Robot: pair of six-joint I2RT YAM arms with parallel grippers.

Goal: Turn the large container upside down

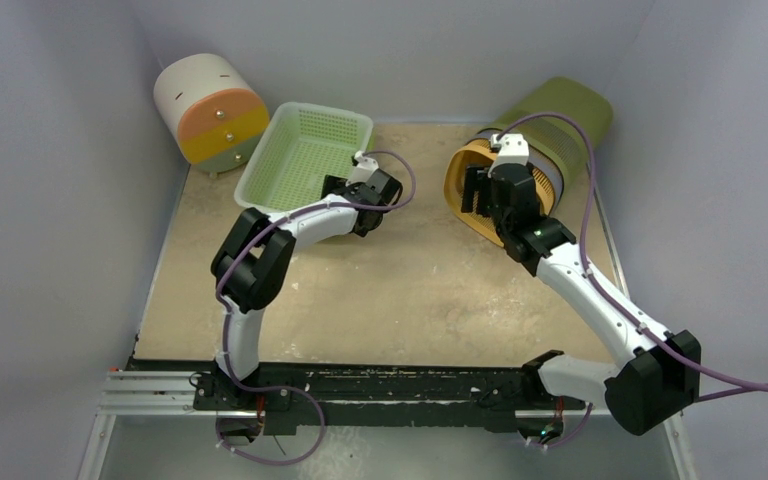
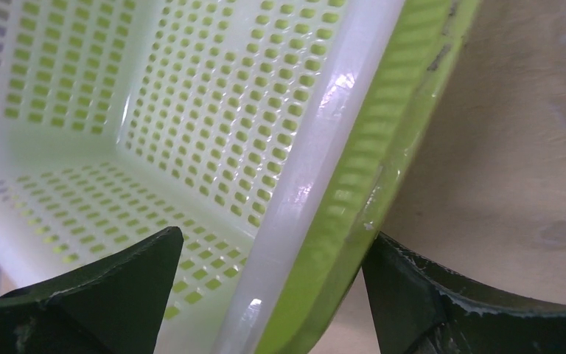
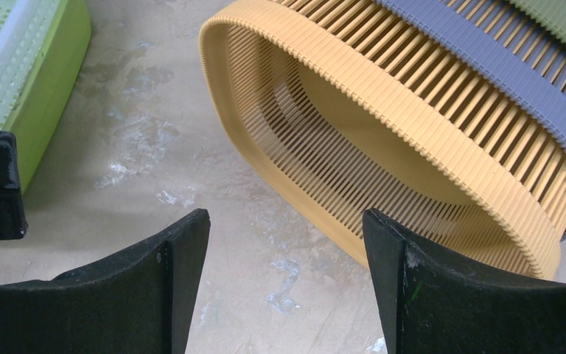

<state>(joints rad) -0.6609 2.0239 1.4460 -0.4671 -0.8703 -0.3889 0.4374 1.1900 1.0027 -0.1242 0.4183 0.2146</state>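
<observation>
A round white-orange-yellow drawer unit (image 1: 210, 108) lies back-left on the table (image 1: 410, 290); nested slatted bins (image 1: 560, 120) lie sideways back-right.

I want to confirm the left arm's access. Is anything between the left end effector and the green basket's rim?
Nothing visible stands between them. The left end effector straddles the rim of the green basket with its jaws open: one finger is inside the basket, the other is outside over the table, and the rim runs between them.
</observation>
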